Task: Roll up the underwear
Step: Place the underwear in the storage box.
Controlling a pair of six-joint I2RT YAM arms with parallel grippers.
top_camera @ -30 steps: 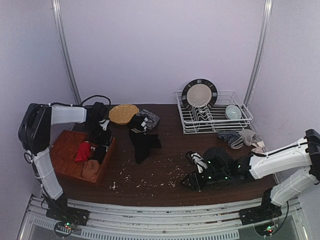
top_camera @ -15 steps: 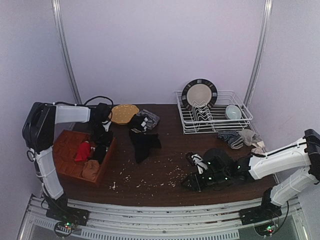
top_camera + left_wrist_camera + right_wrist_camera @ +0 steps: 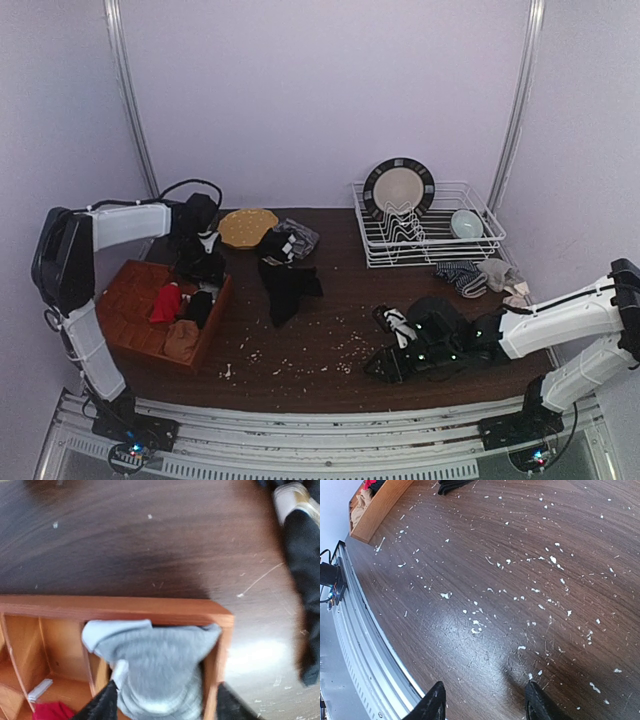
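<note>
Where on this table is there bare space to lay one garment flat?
Two patches: the middle, between the black garment, the dish rack and the right gripper; and the near strip between the wooden box and that gripper, crumbs only. Crowded: around the yellow plate and beside the rack.

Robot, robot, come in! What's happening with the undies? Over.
Left gripper open over grey underwear in wooden box. Right gripper open, empty, over crumby table. Nothing in the way.
</note>
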